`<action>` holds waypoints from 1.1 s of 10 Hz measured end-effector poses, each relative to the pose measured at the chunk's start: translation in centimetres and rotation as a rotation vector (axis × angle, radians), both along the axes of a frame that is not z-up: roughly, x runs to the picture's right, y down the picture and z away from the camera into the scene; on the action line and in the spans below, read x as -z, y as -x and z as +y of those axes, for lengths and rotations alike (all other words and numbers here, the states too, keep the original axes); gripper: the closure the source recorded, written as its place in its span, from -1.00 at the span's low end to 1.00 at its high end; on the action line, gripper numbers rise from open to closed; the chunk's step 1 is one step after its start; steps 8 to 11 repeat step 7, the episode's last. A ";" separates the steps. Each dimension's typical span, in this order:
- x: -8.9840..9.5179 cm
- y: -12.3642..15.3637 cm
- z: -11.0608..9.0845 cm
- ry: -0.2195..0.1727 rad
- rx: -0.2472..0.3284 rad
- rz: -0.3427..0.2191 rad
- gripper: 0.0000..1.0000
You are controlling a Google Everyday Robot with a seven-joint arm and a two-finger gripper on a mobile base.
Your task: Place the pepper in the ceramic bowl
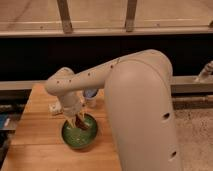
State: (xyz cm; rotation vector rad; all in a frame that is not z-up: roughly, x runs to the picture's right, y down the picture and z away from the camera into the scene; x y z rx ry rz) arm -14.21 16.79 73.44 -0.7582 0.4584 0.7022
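The ceramic bowl (pixel 75 143) is a round glossy green dish on the wooden table (pixel 37 142), near the front left. My gripper (pixel 78 122) points down from above the bowl's back half. It is shut on the pepper (pixel 83 125), a small dark red chili that hangs just over the inside of the bowl. The arm's white forearm arches over from the right and hides the table behind the bowl.
A small white object (pixel 54 107) lies on the table just left of the gripper. A small cup with blue contents (pixel 90 93) peeks out under the arm behind the bowl. A dark rail runs along the back; the table's edge is at the left.
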 end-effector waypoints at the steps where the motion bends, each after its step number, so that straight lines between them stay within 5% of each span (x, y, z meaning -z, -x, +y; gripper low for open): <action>1: -0.1 -0.4 -0.1 -0.001 -0.003 0.007 0.81; 7: -0.1 -0.3 -0.1 -0.001 -0.002 0.005 -0.40; 11: -0.1 -0.3 -0.1 -0.001 -0.002 0.005 -0.40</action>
